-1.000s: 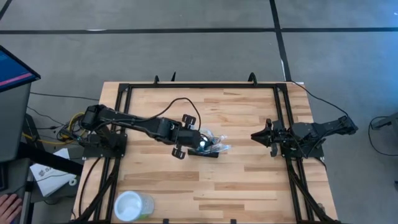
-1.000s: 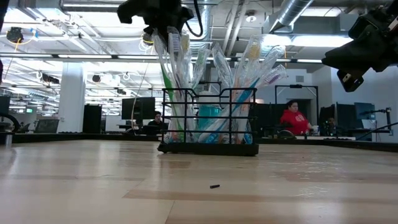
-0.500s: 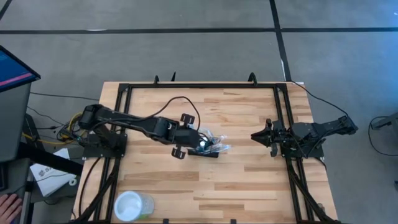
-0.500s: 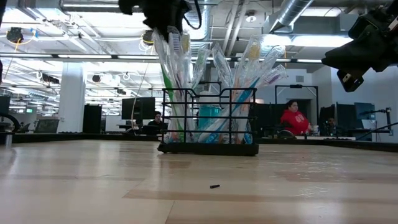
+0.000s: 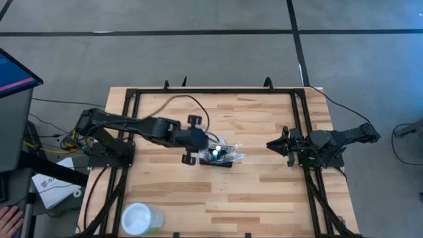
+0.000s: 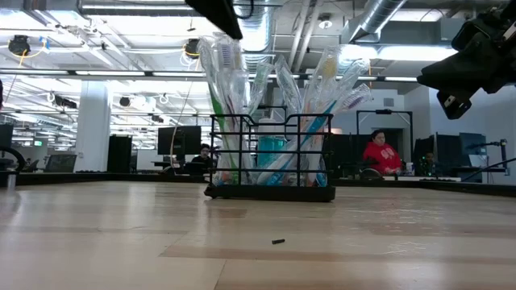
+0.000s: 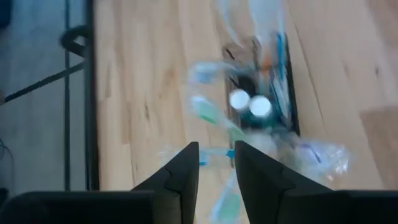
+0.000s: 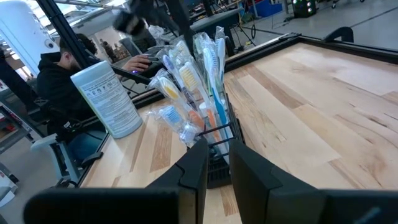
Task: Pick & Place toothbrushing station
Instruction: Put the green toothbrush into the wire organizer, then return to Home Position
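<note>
The toothbrushing station (image 5: 223,158) is a small black wire caddy standing on its base at the middle of the wooden table (image 5: 264,198). It holds several toothbrushes in clear wrappers (image 6: 242,89) that stand up and lean on its rim (image 6: 270,118). My left gripper (image 5: 205,143) hangs open just above and to the left of the brush tops (image 7: 216,155), touching nothing. In the low view it sits at the top edge (image 6: 219,10). My right gripper (image 5: 271,144) waits open to the right of the caddy (image 8: 217,152), apart from it.
A white labelled canister (image 5: 141,218) stands at the table's near left corner (image 8: 106,102). Black frame rails (image 5: 125,132) run along the table's sides. A small dark speck (image 6: 277,241) lies on the wood in front of the caddy. People sit in the room behind.
My left gripper has risen off the toothbrush tops. The brushes and the caddy have stayed where they were.
</note>
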{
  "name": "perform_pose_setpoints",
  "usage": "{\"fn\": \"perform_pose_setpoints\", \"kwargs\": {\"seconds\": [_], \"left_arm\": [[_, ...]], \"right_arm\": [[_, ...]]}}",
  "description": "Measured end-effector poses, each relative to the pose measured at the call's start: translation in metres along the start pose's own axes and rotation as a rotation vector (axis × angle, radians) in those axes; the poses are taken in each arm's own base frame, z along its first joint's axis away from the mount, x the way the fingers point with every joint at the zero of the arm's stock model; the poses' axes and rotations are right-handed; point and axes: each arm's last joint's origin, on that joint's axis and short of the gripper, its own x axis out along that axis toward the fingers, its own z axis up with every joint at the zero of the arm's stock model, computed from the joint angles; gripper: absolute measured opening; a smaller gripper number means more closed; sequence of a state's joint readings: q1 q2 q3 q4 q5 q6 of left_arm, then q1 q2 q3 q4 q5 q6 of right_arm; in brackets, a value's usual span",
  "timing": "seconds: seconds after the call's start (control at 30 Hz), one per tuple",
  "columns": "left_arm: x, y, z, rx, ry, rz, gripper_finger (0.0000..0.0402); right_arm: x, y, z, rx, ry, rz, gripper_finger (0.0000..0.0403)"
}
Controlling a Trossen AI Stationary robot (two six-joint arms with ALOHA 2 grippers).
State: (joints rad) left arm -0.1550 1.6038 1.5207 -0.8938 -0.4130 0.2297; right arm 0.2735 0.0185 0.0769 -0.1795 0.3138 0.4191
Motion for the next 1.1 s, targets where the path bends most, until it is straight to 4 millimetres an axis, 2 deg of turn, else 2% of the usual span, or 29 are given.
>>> {"fn": "perform_pose_setpoints", "kwargs": {"seconds": [0.17, 0.37, 0.7, 0.9, 1.1], "left_arm": [[-0.019, 0.016, -0.014, -0.145, -0.136, -0.004, 0.0097], [-0.028, 0.019, -0.053, -0.259, -0.253, 0.018, 0.0098], [-0.025, 0.003, -0.124, -0.443, -0.497, 0.045, 0.0099], [-0.019, -0.007, -0.153, -0.507, -0.583, 0.057, 0.0099], [-0.015, -0.015, -0.173, -0.549, -0.627, 0.055, 0.0099]], "right_arm": [[0.0, 0.0, 0.0, 0.0, 0.0, 0.0, 0.0059], [0.0, 0.0, 0.0, 0.0, 0.001, 0.0, 0.0059], [0.0, 0.0, 0.0, 0.0, 0.0, 0.0, 0.0059], [0.0, 0.0, 0.0, 0.0, 0.0, 0.0, 0.0059], [0.0, 0.0, 0.0, 0.0, 0.0, 0.0, 0.0059]]}}
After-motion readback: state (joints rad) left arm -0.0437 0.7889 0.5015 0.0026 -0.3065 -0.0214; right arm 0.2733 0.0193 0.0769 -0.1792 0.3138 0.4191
